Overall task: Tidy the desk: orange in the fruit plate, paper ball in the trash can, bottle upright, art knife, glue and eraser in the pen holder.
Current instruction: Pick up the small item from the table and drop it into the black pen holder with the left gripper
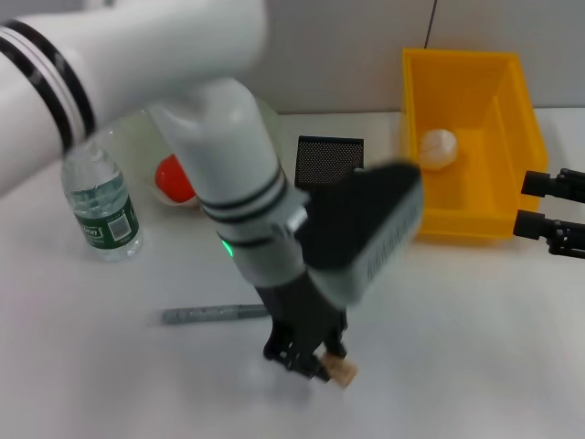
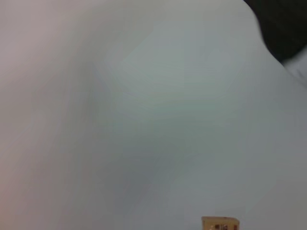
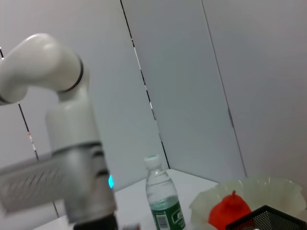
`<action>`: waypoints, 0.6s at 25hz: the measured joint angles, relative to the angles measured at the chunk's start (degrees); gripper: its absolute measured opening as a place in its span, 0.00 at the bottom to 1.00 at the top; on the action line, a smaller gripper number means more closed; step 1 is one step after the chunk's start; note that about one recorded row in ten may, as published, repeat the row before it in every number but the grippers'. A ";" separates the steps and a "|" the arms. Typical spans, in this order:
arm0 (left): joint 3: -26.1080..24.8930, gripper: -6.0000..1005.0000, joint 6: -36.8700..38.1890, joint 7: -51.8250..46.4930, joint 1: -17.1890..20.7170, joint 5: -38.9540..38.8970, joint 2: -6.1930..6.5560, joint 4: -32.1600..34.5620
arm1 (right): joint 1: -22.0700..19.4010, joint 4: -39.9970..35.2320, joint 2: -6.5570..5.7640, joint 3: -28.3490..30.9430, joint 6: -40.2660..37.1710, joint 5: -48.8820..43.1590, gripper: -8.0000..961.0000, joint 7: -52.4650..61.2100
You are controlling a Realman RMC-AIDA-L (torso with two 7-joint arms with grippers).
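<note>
White, matte and faintly glossy, the desk [image 1: 475, 347] fills the head view, and the left gripper [image 1: 309, 355] reaches down to it near the front middle, its dark fingers closed narrowly on a small tan eraser [image 1: 342, 370] that pokes out on the side away from the arm. The eraser sits at or just above the surface; whether it touches cannot be told. In the left wrist view only a sliver of the eraser [image 2: 219, 224] shows against plain white tabletop.

Just beside the gripper, toward the robot's left, a grey art knife [image 1: 214, 314] lies flat on the desk. Behind the gripper stands the black mesh pen holder [image 1: 329, 160]. Further left of it an upright water bottle [image 1: 101, 201] with a green label stands near a pale translucent fruit plate [image 3: 249, 191], which holds the orange [image 1: 173, 178].

Well to the gripper's right, a yellow bin [image 1: 471, 137] serves as the trash can, with the white paper ball [image 1: 437, 148] inside it. The right gripper [image 1: 553, 210] hovers beside that bin at the frame's edge, its two black fingers apart and holding nothing.

Behind the desk, grey partition panels [image 3: 192, 86] with dark seams form the back wall.
</note>
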 joint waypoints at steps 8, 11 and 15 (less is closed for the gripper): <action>-24.82 0.27 2.26 -6.10 6.44 3.28 0.43 3.83 | -1.59 2.09 -0.53 1.88 -3.63 0.30 0.78 0.50; -28.76 0.27 2.88 -6.72 7.75 2.68 0.42 4.65 | -2.20 2.09 -0.65 2.24 -4.37 0.37 0.78 0.50; -34.45 0.27 3.17 -7.43 10.05 1.10 0.38 5.57 | -3.34 2.19 -0.75 2.86 -5.97 0.41 0.78 0.01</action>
